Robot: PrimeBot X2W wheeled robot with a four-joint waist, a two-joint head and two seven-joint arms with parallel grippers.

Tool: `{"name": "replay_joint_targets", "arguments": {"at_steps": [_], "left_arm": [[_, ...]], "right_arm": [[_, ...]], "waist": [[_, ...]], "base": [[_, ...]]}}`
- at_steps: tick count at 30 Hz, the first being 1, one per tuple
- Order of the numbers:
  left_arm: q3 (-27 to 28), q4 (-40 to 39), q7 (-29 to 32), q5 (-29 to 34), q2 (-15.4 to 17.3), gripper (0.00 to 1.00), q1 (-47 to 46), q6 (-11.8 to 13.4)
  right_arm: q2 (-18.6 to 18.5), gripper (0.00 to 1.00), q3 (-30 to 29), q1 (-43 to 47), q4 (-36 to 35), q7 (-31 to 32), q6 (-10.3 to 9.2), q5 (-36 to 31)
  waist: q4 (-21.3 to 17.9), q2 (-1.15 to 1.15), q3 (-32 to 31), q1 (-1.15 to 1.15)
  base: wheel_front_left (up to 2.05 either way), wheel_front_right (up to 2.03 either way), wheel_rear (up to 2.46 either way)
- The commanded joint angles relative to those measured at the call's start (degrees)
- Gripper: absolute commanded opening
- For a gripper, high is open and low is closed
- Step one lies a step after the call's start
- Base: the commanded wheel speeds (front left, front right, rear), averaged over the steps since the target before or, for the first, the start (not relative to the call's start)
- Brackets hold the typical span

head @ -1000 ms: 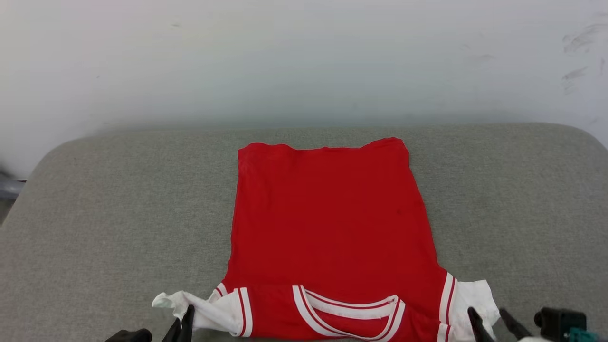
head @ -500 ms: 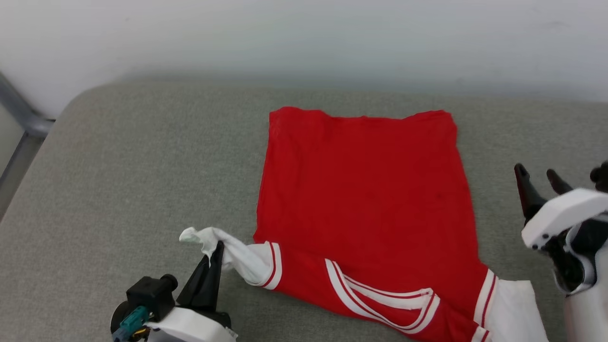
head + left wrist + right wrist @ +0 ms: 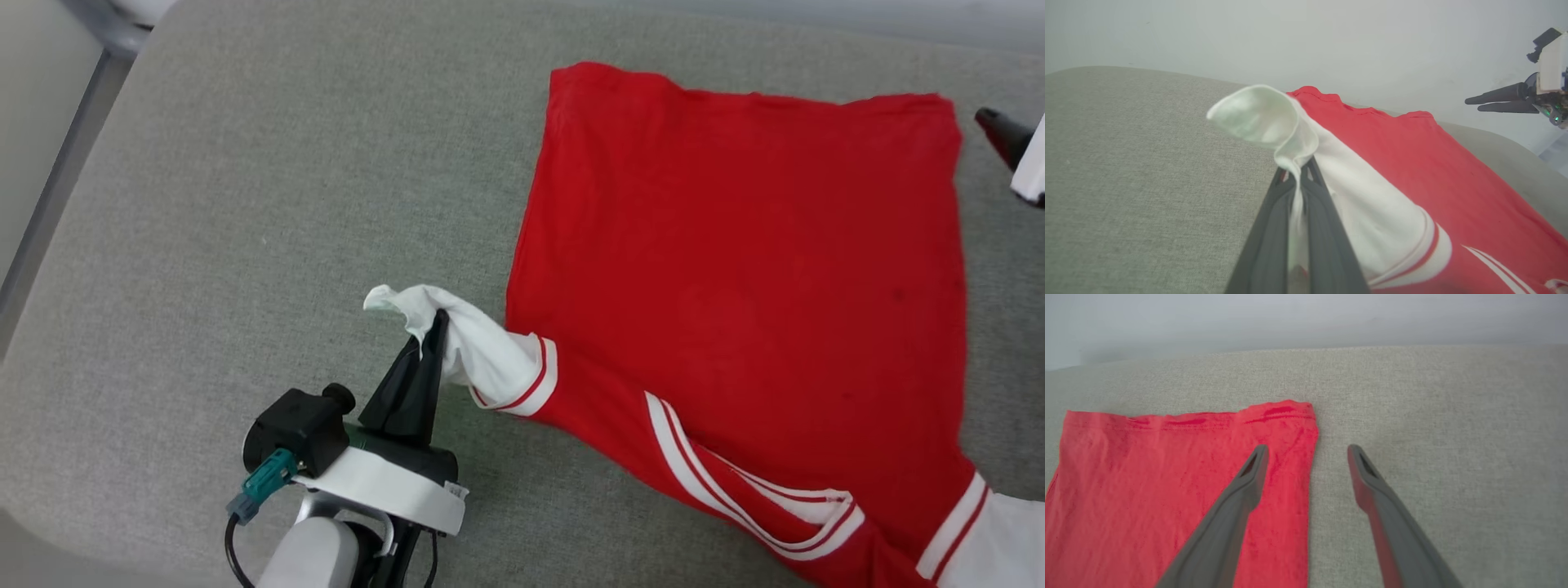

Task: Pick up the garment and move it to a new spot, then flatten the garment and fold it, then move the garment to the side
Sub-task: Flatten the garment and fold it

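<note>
Partly cropped garment (image 3: 735, 245) | left hand (image 3: 1296, 165) pinching sleeve (image 3: 490, 351) | right hand (image 3: 1307, 448) spread

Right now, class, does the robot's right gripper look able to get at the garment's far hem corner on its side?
Probably yes. The right gripper hangs open just short of that hem corner, one finger over the garment, the other over bare cushion; nothing lies between.

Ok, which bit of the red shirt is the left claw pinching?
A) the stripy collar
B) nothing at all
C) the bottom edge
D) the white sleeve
D: the left claw is shut on the white sleeve of the red shirt, with the sleeve cloth bunched up between its two dark fingers.
</note>
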Motion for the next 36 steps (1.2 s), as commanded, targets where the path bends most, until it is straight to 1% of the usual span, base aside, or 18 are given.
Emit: {"name": "replay_joint_targets", "arguments": {"at_steps": [1,6,9,12,14,17,18,19,20,23,25,28,31,36], "left_arm": [[0.02,-0.39,-0.14,-0.09,-0.32,0.00,-0.92,-0.23],[-0.52,-1.50,-0.14,0.05,-1.25,0.00,-2.75,-0.37],[-0.97,-2.30,-0.13,-0.08,-1.57,0.00,-3.65,-0.43],[-1.37,-3.01,-0.14,-0.39,-1.66,0.00,-4.11,-0.45],[-1.49,-3.17,-0.13,-0.44,-1.65,0.00,-4.31,-0.46],[-1.63,-3.10,-0.14,-0.47,-1.55,0.00,-4.47,-0.47],[-1.67,-3.02,-0.14,-0.53,-1.46,0.00,-4.61,-0.47],[-1.66,-2.97,-0.14,-0.56,-1.37,0.00,-4.69,-0.46],[-1.68,-2.92,-0.14,-0.60,-1.26,0.00,-4.71,-0.46],[-1.73,-2.81,-0.14,-0.47,-0.93,0.00,-4.51,-0.47],[-1.62,-2.57,-0.14,-0.39,-0.66,0.00,-4.23,-0.47],[-1.39,-2.08,-0.14,-0.31,-0.31,0.00,-3.67,-0.47],[-0.78,-1.34,-0.13,-0.33,0.07,0.00,-2.79,-0.47],[0.48,0.17,-0.14,-0.35,0.97,0.00,-0.73,-0.47]], "right_arm": [[-0.43,1.00,-0.01,-1.18,0.38,0.49,-0.02,-0.76],[-1.68,1.00,-0.81,-6.58,3.31,3.86,-0.02,-5.10],[-1.52,1.00,-0.84,-8.25,4.39,4.31,-0.02,-7.00],[-0.79,1.00,-0.23,-8.02,6.47,5.45,-0.02,-7.82],[0.04,1.00,0.39,-6.42,9.49,8.59,-0.02,-8.02],[0.55,1.00,0.58,-3.17,14.37,15.55,-0.03,-8.65],[0.74,0.49,0.87,-2.58,15.33,17.10,-0.03,-8.82],[1.05,0.04,0.53,-2.23,16.09,18.53,-0.03,-8.55],[1.26,0.00,0.33,-2.15,16.52,19.64,-0.05,-8.45],[1.59,0.00,0.58,-2.83,14.89,18.27,-0.04,-8.13],[0.97,0.00,1.38,-3.75,12.93,16.53,-0.03,-8.10],[-0.65,0.00,3.15,-5.51,9.91,14.06,-0.03,-7.74],[-2.49,0.00,6.15,-6.46,7.00,12.09,-0.04,-7.39],[-4.75,0.00,10.44,-5.00,2.21,10.09,-0.04,-4.61]], "waist": [[2.72,0.00,3.57,-0.02],[4.82,0.00,7.48,-0.02],[5.36,0.00,9.51,-0.02],[5.27,0.00,11.09,-0.02],[5.09,0.00,11.61,-0.02],[4.84,0.00,11.82,-0.02],[4.78,0.00,11.84,-0.02],[4.69,0.00,11.78,-0.02],[4.60,0.00,11.72,-0.02],[4.31,0.00,11.40,-0.02],[4.01,0.00,10.90,-0.02],[3.40,0.00,9.44,-0.02],[2.10,0.00,7.10,-0.02],[-0.87,0.00,2.31,-0.02]], "base": [[0.00,0.00,0.00],[0.00,0.00,0.00],[0.00,0.00,0.00],[0.00,0.00,0.00],[0.00,0.00,0.00],[0.00,0.00,0.00],[0.00,0.00,0.00],[0.00,0.00,0.00],[0.00,0.00,0.00],[0.00,0.00,0.00],[0.00,0.00,0.00],[0.00,0.00,0.00],[0.00,0.00,0.00],[0.00,0.00,0.00]]}}
